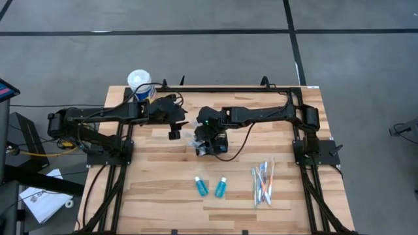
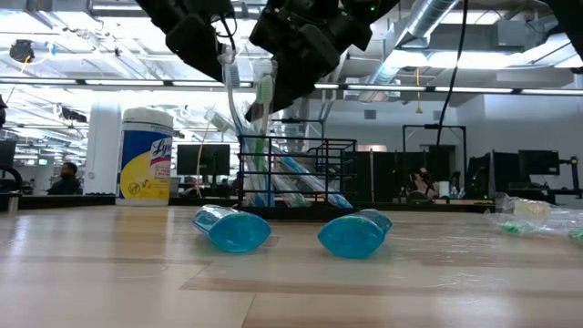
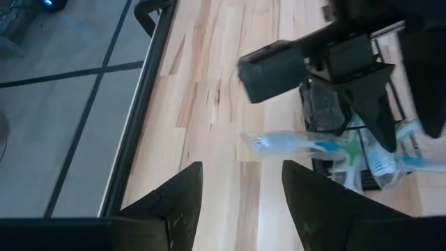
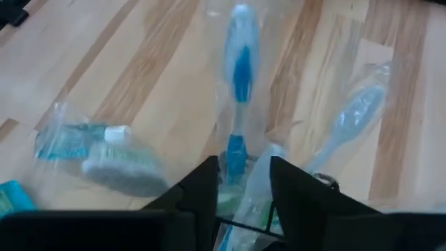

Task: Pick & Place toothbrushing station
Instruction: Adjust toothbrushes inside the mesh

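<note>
Right gripper (image 1: 208, 145) is over the basket (image 2: 296, 173) mid-desk, fingers narrowly apart around a wrapped blue toothbrush (image 4: 238, 77); can't tell if it's clamped. Let it drop straight between the wires. Left gripper (image 1: 174, 130) waits beside, fingers apart.

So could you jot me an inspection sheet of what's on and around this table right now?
Surface: wooden table, planks bare near the front.
Job's things: black wire basket holding wrapped toothbrushes; two teal tubes and a toothbrush bundle lie loose.
Clutter: wipes canister at the back edge.
Grippers: right gripper over the basket, toothbrush handle between its fingers; left gripper open beside it.
Cables: black cable loops off the right arm.
Surroundings: grey floor, papers.
</note>
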You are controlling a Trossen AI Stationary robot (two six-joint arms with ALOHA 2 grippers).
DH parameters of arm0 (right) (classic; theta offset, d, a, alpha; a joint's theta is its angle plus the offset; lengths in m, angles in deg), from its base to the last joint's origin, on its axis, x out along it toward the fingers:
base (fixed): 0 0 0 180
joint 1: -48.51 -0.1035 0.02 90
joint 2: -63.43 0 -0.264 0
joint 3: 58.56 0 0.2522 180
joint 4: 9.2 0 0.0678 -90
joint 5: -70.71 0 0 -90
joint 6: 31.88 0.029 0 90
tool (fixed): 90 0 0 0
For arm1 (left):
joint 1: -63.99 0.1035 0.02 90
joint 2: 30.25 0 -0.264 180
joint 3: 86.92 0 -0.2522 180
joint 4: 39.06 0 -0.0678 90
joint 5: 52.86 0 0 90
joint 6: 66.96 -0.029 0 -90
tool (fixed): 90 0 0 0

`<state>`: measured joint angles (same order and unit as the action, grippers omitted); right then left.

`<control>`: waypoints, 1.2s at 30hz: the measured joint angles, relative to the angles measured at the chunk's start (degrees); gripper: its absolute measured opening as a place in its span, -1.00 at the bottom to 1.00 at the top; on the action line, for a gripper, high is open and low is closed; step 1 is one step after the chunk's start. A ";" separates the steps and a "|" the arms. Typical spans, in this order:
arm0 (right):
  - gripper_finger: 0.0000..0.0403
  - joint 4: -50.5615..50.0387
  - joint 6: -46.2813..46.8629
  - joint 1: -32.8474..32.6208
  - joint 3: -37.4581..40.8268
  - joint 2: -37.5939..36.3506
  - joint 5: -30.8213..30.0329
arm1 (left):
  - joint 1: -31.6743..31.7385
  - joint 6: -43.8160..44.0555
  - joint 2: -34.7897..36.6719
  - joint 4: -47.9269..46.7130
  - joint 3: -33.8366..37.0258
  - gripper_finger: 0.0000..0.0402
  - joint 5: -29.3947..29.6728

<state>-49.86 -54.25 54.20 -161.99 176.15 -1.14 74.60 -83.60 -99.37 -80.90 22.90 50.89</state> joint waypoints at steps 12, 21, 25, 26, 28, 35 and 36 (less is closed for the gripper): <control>-0.29 1.26 -0.11 0.02 0.02 0.05 -0.14 | 0.42 -1.09 0.00 0.00 0.00 -0.05 -0.11; -0.36 3.10 0.99 0.54 -0.06 2.08 1.78 | 0.42 -0.74 0.00 0.00 0.00 -0.05 -0.28; -0.24 4.21 1.42 0.85 -0.11 3.84 1.79 | 0.42 0.52 -0.93 -0.02 -0.06 -0.05 -1.78; -0.21 3.71 1.39 0.85 0.04 3.98 1.77 | 0.40 0.50 -1.05 -0.48 0.00 -0.05 -1.77; -0.17 3.70 1.42 0.85 0.02 3.92 1.38 | 0.40 0.35 -1.55 0.42 -0.08 -0.05 -1.77; -0.56 6.56 3.81 0.73 0.11 3.34 -0.18 | 0.84 0.02 -1.55 0.02 -0.04 -0.05 -1.92; -0.70 6.79 3.91 0.74 0.09 3.33 -0.16 | 0.84 0.02 -1.55 0.00 -0.04 -0.05 -1.92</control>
<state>-43.07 -50.34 54.95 -161.90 179.48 -1.30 75.43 -83.58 -100.92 -80.90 22.85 48.97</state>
